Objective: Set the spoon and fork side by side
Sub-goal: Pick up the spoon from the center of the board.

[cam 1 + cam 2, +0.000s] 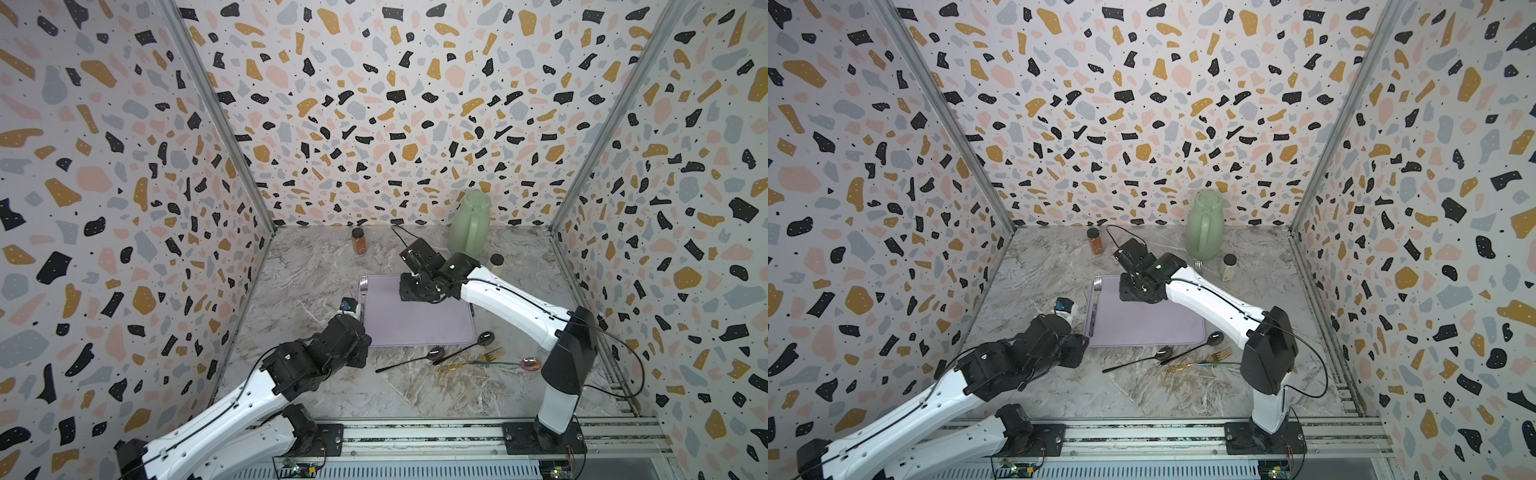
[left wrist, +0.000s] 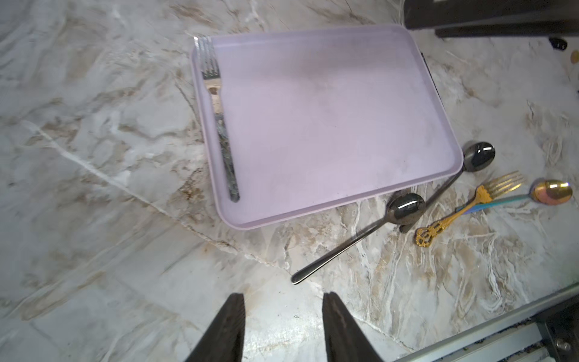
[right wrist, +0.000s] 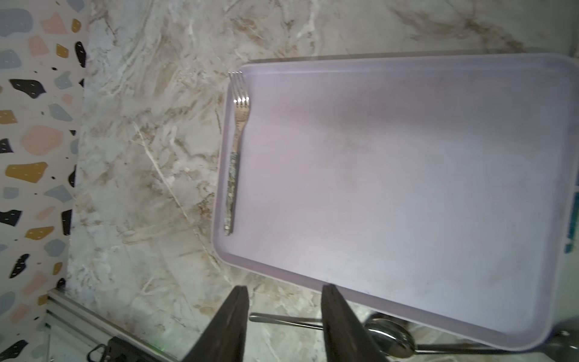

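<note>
Your fork (image 2: 219, 119) lies inside the tray (image 2: 329, 125), flat against its left rim, with the tines to the far side and the handle toward the robot. The likeliest spoon (image 2: 354, 241) is on the counter (image 2: 109, 156) off the tray's near rim. Its bowl sits just beside that rim, and its thin handle slants away toward the left arm. Its long axis is well off the fork's, so I'd expect it to need a turn as well as a lift over the rim.

Your left hand (image 2: 283, 297) hovers over bare counter by the tray's near left corner, fingers about half parted and holding nothing. The spoon's handle tip lies just ahead of it, so I judge this arm the nearer. Your right hand (image 3: 285, 290) is also half parted and empty. In both top views it shows over the tray's far part, angled back toward the robot.

The spoon is glossy dark metal, and its slim handle lies flat on hard marbled stone, so it will probably be awkward to pinch. A second spoon (image 2: 445, 191) ends under or against the first one's bowl; I can't tell which. The fork is bright steel with a mottled handle. The tray is matte lilac with a low raised rim.
</note>
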